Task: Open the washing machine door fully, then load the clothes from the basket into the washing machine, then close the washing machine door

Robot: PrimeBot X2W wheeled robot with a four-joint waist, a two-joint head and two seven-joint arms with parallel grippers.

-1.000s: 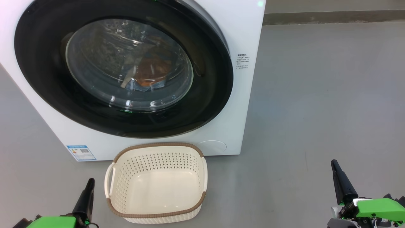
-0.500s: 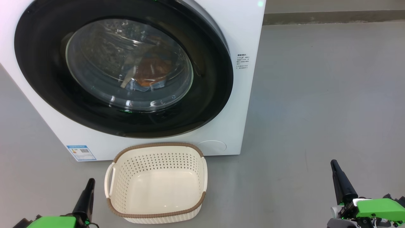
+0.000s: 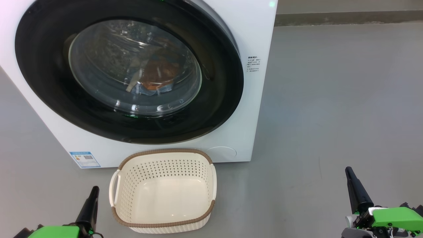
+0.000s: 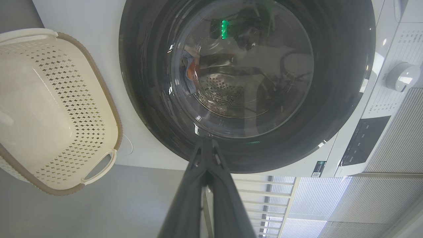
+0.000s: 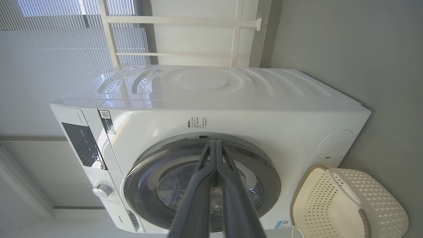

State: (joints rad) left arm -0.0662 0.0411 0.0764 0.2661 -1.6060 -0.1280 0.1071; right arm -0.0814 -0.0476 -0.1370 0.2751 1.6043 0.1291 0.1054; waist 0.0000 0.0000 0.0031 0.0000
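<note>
Nothing shifts since a second ago: washing machine door shut, clothes behind its glass, basket empty below it, beside left gripper, far from right gripper; both pinched closed, empty.

We see a white washing machine with a shiny black door. Through its clear glass we spot orange and blue clothes. At six o'clock from the door is a cream basket dotted with small holes, its rim brown. At seven o'clock is a blue label. The floor is grey. The fingers are black, with green covers.
</note>
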